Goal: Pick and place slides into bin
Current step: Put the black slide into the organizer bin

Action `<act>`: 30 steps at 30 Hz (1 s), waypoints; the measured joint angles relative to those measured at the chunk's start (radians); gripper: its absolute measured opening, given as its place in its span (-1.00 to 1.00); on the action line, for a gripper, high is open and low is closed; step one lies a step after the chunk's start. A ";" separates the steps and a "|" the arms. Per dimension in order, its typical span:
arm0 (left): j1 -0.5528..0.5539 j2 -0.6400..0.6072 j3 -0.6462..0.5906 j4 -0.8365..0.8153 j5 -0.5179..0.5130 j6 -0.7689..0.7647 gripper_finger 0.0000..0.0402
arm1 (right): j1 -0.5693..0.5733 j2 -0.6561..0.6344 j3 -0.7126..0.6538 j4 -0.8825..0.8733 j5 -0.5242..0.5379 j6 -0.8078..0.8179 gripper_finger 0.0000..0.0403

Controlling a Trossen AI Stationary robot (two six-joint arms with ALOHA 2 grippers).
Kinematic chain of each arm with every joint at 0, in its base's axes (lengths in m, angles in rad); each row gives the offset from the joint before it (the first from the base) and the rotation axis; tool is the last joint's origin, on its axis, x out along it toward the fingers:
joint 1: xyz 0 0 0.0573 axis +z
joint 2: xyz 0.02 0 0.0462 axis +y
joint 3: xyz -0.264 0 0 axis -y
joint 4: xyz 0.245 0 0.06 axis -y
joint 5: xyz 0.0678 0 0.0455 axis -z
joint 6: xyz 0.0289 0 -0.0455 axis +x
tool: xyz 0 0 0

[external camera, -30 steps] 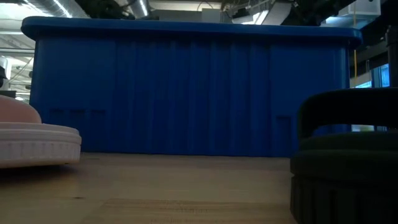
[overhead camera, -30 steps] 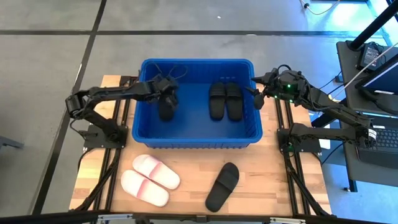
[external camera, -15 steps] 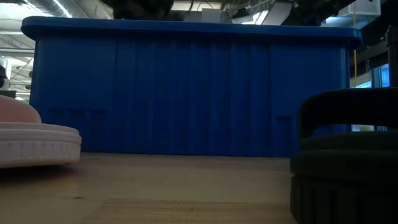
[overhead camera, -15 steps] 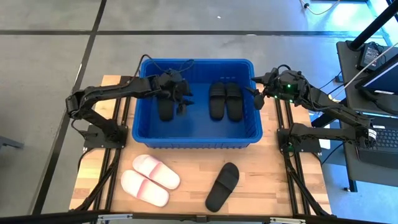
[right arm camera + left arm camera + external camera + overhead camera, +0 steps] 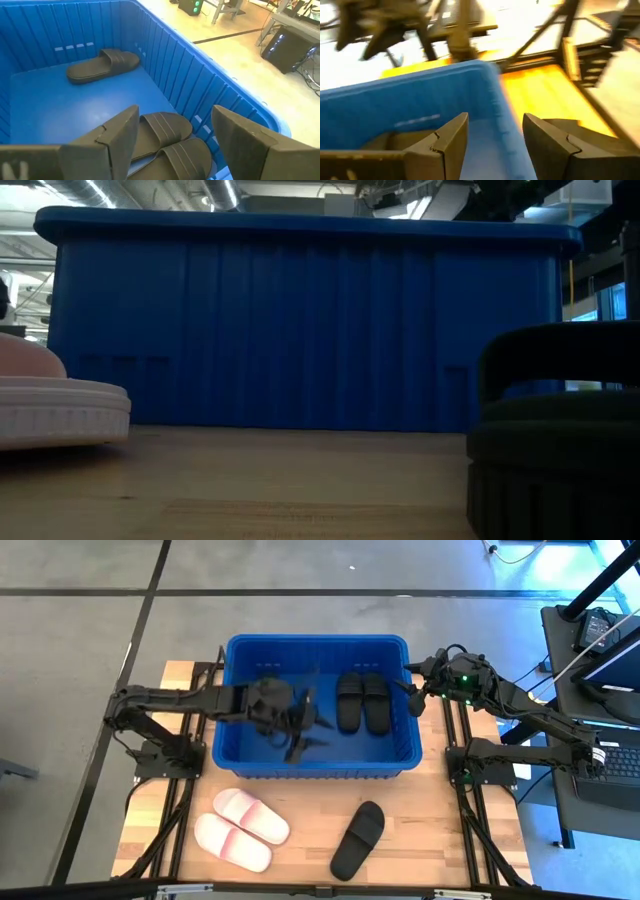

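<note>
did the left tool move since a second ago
Yes. In the high view the left tool, open and empty, has swung from the bin's far left part toward its near wall and middle.

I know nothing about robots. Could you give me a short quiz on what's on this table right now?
1. How many sandals lie inside the blue bin?
2. True or false: the left gripper is holding a sandal.
3. Which sandals wait on the table, outside the bin? A) two black; B) two white sandals and one black sandal; C) three white.

Key
1. Three: a black pair and a single black one.
2. False. It hangs open and empty over the bin.
3. B.
</note>
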 joint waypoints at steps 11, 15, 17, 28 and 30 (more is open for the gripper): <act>-0.334 0.039 0.000 0.018 -0.412 -0.007 -0.09 | 0.000 0.000 0.000 0.000 -0.001 0.001 0.25; -0.373 0.103 0.000 0.018 -0.483 -0.010 -0.09 | 0.000 0.000 0.000 0.001 -0.003 0.004 0.25; -0.379 0.146 0.000 0.015 -0.480 -0.015 -0.09 | 0.000 0.000 0.000 0.001 -0.003 0.004 0.25; -0.357 0.273 -0.002 0.116 -0.242 -0.117 -0.09 | 0.000 0.001 0.000 0.001 -0.003 0.006 0.25; -0.357 0.272 -0.002 0.119 -0.244 -0.116 -0.09 | 0.000 0.001 0.000 0.000 -0.003 0.005 0.25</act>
